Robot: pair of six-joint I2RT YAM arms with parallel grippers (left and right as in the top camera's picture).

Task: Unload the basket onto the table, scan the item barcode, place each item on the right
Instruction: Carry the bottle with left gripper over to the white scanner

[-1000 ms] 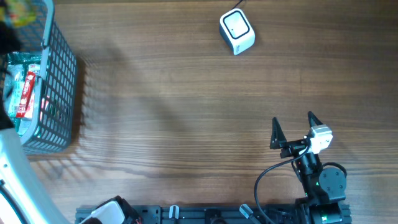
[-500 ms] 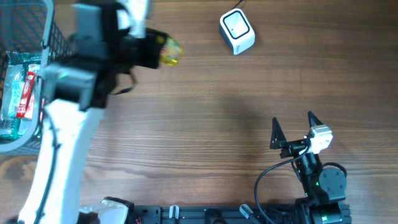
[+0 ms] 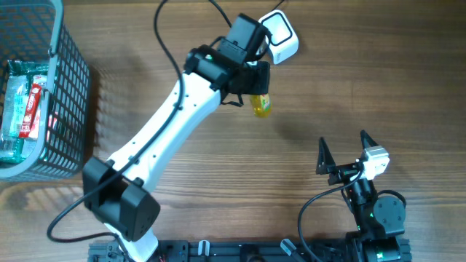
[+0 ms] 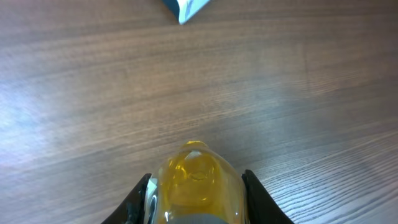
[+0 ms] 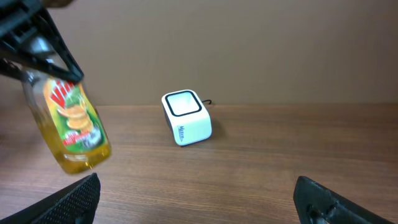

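Note:
A clear bottle of yellow liquid (image 3: 261, 106) hangs above the table, with my left gripper (image 3: 258, 93) shut on it. It is just below and left of the white barcode scanner (image 3: 284, 42) at the back, which my left arm partly covers. In the left wrist view the bottle (image 4: 196, 180) fills the space between my black fingers (image 4: 140, 196), and a corner of the scanner (image 4: 186, 7) shows at the top. The right wrist view shows the bottle (image 5: 73, 127) with its red and green label, left of the scanner (image 5: 186, 118). My right gripper (image 3: 342, 143) rests open at the front right, holding nothing.
A grey wire basket (image 3: 71, 87) with packaged goods stands at the left edge. The scanner's cable runs off the back edge. My left arm (image 3: 167, 131) stretches diagonally across the middle of the wooden table.
My left arm has swung from the basket at the left across the table to the right, carrying the yellow bottle to just below the scanner. The right arm has not moved.

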